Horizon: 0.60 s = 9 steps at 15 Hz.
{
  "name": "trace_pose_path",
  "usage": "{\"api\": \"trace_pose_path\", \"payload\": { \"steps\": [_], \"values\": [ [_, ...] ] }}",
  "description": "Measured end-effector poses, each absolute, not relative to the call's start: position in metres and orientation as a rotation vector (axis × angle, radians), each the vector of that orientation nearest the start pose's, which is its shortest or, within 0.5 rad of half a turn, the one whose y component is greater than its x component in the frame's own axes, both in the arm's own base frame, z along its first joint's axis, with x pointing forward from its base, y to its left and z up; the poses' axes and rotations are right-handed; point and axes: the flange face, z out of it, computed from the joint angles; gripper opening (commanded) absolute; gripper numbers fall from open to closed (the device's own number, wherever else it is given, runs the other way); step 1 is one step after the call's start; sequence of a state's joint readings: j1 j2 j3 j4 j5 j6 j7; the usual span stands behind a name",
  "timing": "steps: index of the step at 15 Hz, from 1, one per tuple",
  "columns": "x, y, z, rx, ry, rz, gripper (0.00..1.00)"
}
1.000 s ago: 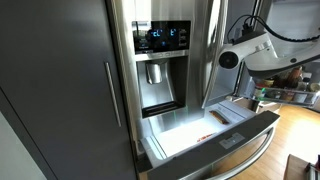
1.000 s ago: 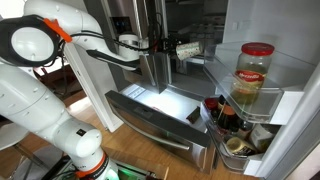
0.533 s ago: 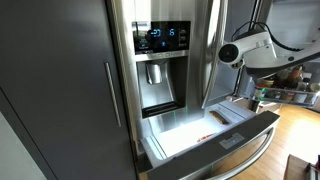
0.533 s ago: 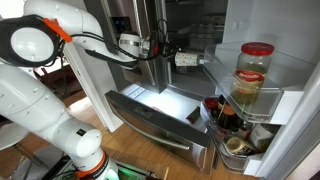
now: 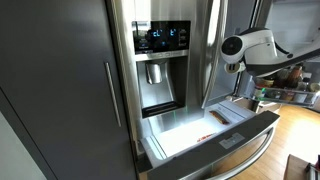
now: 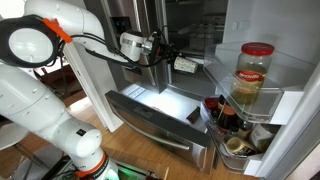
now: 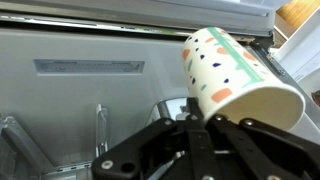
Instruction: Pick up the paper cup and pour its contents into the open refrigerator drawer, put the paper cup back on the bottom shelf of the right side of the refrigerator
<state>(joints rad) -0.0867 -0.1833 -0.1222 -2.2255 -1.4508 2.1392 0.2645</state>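
The paper cup, white with coloured flecks, lies tipped on its side in my gripper, which is shut on its rim. In an exterior view the gripper holds the cup tilted, base down and to the right, above the open refrigerator drawer. A grey panel and metal rails show behind the cup in the wrist view. In an exterior view the arm and the drawer show, with only a bit of the cup below the gripper.
The open door on the right carries shelves with a large red-lidded jar, dark bottles and a bottom shelf. The dispenser door stands left of the arm. The drawer front juts into the room.
The gripper has turned and dropped a little, so the cup has gone from level to tipped base-down over the drawer. The arm has shifted slightly in the exterior views.
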Motion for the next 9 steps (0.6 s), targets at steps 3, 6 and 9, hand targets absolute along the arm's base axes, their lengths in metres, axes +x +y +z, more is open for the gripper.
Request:
{"api": "trace_pose_path", "payload": {
  "steps": [3,6,9],
  "values": [
    [0.498,-0.151,0.492,1.905,0.338,0.133,0.01],
    [0.496,-0.16,0.489,1.938,0.292,0.13,0.01],
    [0.496,-0.189,0.479,2.051,0.159,0.138,0.01]
  ]
}}
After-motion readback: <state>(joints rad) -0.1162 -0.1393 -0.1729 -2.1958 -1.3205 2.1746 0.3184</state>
